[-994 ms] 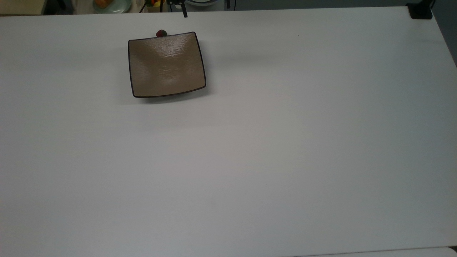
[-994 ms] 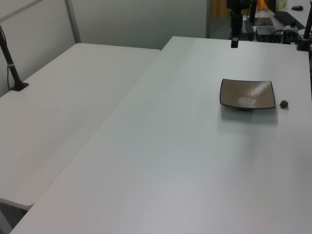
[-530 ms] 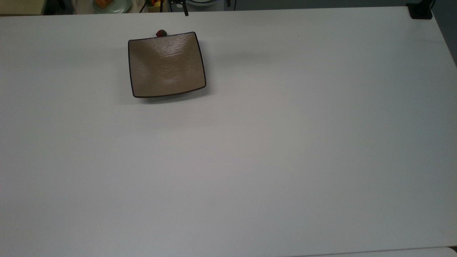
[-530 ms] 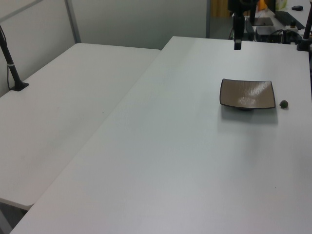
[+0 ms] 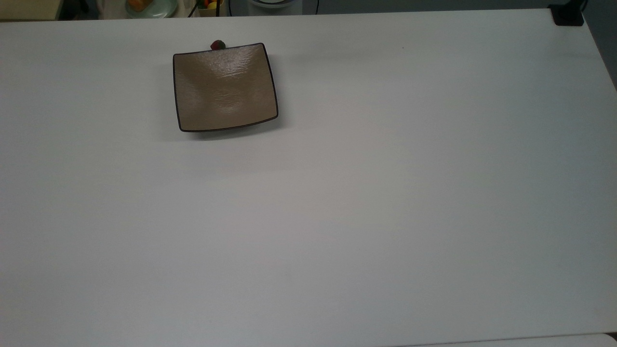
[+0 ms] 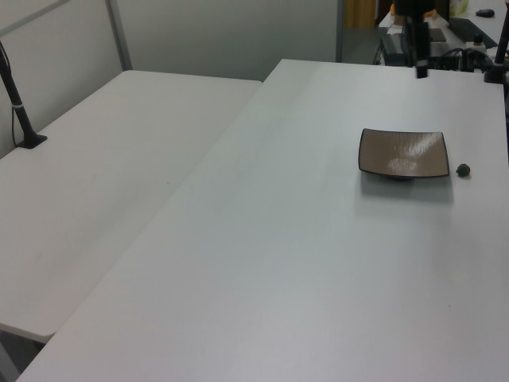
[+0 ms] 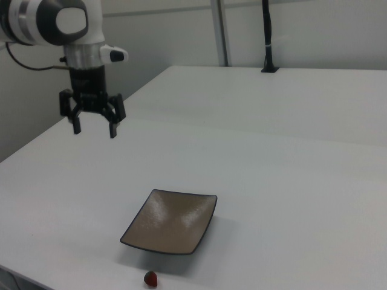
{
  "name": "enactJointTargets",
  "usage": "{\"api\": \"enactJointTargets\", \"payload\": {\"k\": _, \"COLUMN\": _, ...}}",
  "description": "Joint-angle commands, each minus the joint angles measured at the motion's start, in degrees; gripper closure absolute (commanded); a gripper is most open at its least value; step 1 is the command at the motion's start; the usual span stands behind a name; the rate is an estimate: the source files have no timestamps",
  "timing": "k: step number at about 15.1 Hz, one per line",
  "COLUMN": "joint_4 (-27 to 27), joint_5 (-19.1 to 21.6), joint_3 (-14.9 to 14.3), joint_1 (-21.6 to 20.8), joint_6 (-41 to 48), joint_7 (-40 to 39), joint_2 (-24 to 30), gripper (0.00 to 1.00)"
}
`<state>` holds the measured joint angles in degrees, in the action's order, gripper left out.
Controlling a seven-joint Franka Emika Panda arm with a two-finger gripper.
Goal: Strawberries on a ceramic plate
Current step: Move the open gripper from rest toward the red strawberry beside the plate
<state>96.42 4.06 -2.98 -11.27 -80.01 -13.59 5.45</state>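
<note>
My pincer (image 7: 94, 127) hangs above the white surface (image 7: 290, 181) with its two black fingers (image 7: 112, 129) spread apart and nothing between them, pointing straight down, well apart from the ceramic plate (image 7: 171, 222) in the right view. In that view the square tan-brown plate sits low in the frame, glossy and bare, its edges curling upward inside a thin dark rim. The strawberry (image 7: 150, 278) lies on the surface just off the plate's near edge, a small red fruit close to the rim but not on it. From the top view, the ceramic plate (image 5: 225, 86) rests toward the upper left of the surface (image 5: 366, 202), and the strawberry (image 5: 218, 45) peeks out just beyond the plate's far rim. In the left view, the plate (image 6: 402, 153) lies at the right side of the surface (image 6: 286, 239), with the strawberry (image 6: 463, 169) a small dark shape just to its right, and my pincer (image 6: 420, 68) hangs at the top of the frame, beyond the plate. A second white table (image 6: 111, 175) adjoins on the left view's left.
</note>
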Motion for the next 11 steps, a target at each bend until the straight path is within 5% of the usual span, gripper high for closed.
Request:
{"api": "enactJointTargets", "payload": {"k": 1, "joint_4": 11.66, "joint_5": -1.33, "joint_3": -0.63, "joint_1": 1.16, "joint_6": 1.52, "joint_7": -3.9, "joint_2": 8.42, "gripper": 0.0}}
{"api": "enactJointTargets", "payload": {"k": 5, "joint_4": 25.89, "joint_5": -6.6, "joint_3": -1.24, "joint_1": 3.0, "joint_6": -1.97, "joint_7": -7.31, "joint_2": 14.04, "gripper": 0.0}}
{"api": "enactJointTargets", "payload": {"k": 11, "joint_4": 38.03, "joint_5": -10.65, "joint_3": -6.43, "joint_1": 4.41, "joint_6": -15.5, "joint_7": -9.96, "joint_2": 16.51, "gripper": 0.0}}
